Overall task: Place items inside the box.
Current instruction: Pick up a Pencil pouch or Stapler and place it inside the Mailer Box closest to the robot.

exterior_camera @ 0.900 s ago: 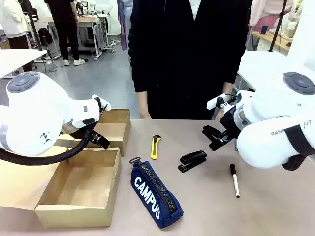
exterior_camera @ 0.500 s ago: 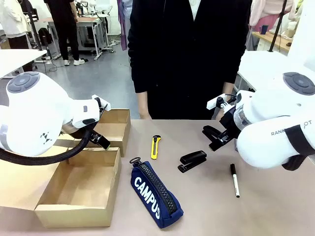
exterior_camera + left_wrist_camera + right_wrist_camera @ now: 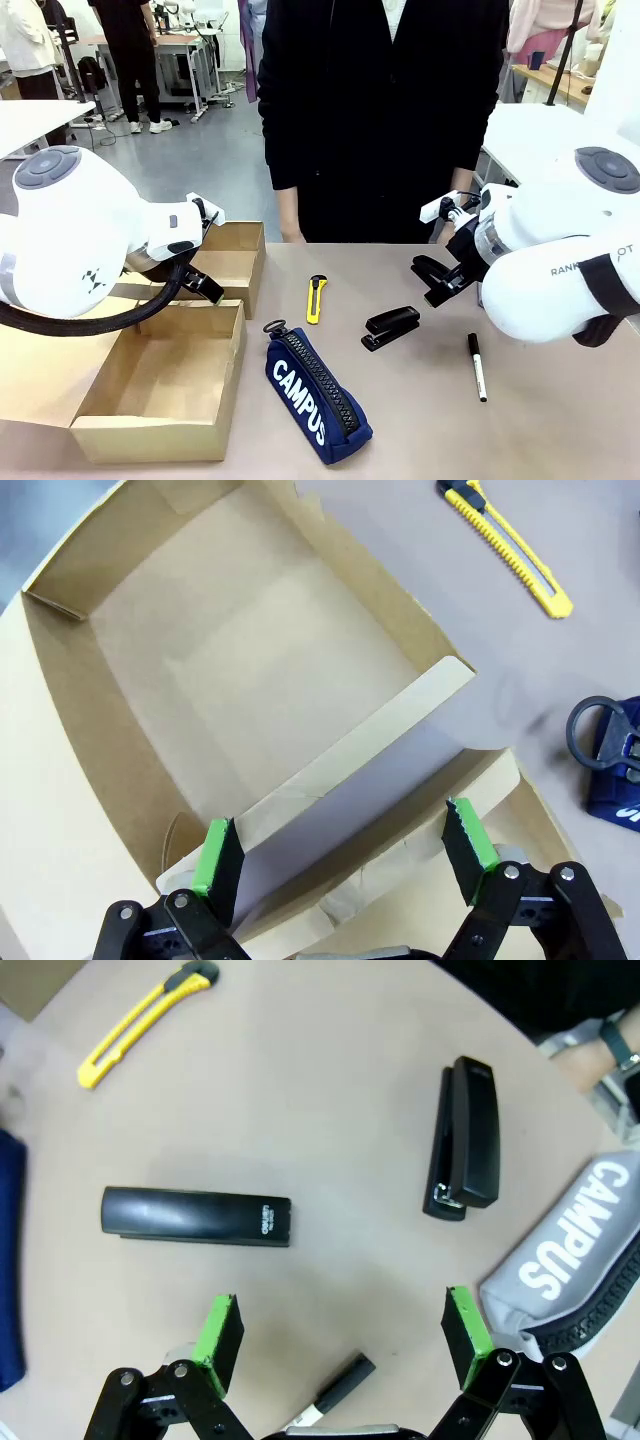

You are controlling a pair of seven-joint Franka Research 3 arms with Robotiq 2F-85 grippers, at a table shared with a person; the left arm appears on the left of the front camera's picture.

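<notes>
The box (image 3: 160,388) lies open at the front left, its lid flap spread flat to the left. On the table are a yellow utility knife (image 3: 316,298) (image 3: 145,1022) (image 3: 505,545), a black stapler (image 3: 390,327) (image 3: 195,1215), a navy "CAMPUS" pencil case (image 3: 315,395) and a black marker (image 3: 477,365) (image 3: 335,1385). My left gripper (image 3: 205,288) (image 3: 345,845) hangs open over the boxes' meeting edges, holding nothing. Above the stapler and marker, my right gripper (image 3: 425,282) (image 3: 340,1330) is open and holds nothing.
A shorter tan box (image 3: 232,258) (image 3: 250,660) stands open behind the long one. A second black stapler (image 3: 465,1140) and a grey "CAMPUS" pencil case (image 3: 570,1250) lie beyond my right gripper. A person in black (image 3: 385,110) stands at the far edge.
</notes>
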